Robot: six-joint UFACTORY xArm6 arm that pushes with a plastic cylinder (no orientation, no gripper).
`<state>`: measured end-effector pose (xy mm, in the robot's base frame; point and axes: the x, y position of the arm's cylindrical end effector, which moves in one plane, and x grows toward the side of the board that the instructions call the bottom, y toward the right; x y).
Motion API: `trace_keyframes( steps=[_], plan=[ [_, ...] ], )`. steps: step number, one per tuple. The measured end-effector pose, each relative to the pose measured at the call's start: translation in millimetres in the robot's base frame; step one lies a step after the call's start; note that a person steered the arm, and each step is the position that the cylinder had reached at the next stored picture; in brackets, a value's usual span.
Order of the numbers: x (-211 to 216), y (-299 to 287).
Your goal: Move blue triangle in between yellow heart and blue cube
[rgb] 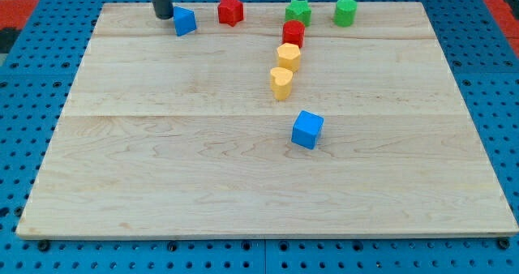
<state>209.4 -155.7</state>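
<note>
Blue triangle [185,21] sits on the pale wooden board [162,185], my tip [164,16], jawless, holding nothing, just left.

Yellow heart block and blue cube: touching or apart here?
Apart. The camera view shows bare wooden board between the yellow heart block and the blue cube, which lies lower right.

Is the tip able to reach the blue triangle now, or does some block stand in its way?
Probably yes: my tip stands just to the view's left of the blue triangle, with nothing between them.
</note>
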Motion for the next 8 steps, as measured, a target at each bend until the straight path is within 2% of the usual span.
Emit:
trace_keyframes(
  steps=[1, 3, 4, 5, 6, 7, 8],
  plan=[
    [23, 25],
    [199, 81],
    [256, 96],
    [259, 68],
    [177, 53],
    [176, 93],
    [199, 113]
  ],
)
